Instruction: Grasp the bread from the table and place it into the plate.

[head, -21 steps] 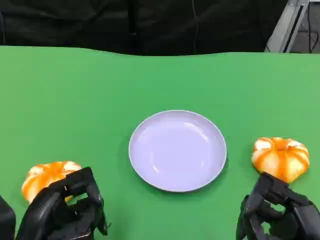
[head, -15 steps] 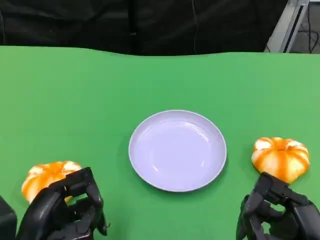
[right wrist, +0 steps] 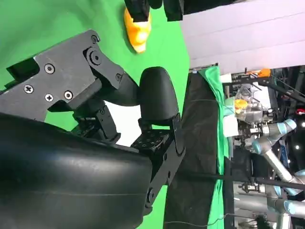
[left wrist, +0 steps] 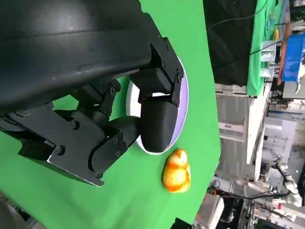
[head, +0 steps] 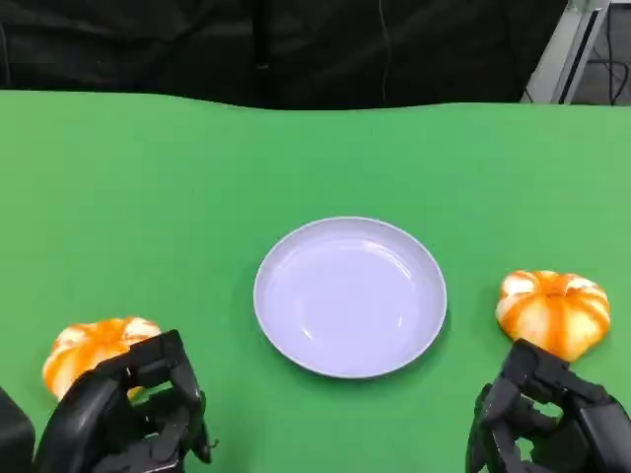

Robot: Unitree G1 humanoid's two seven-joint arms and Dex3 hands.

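Right now you have a bread roll (head: 96, 347) just beyond your left hand (head: 123, 414) and another (head: 553, 308) just beyond your right hand (head: 547, 424), both hands curled and holding nothing, with the plate (head: 350, 296) lying between them.

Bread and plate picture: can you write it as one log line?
left bread: on table by left hand | right bread: by right hand | plate: no bread | hands: holding nothing

Table (head: 148, 168): green cover.
Plate (head: 350, 296): white, centre of table.
Bread L (head: 91, 350): near-left.
Bread R (head: 552, 310): right of plate.
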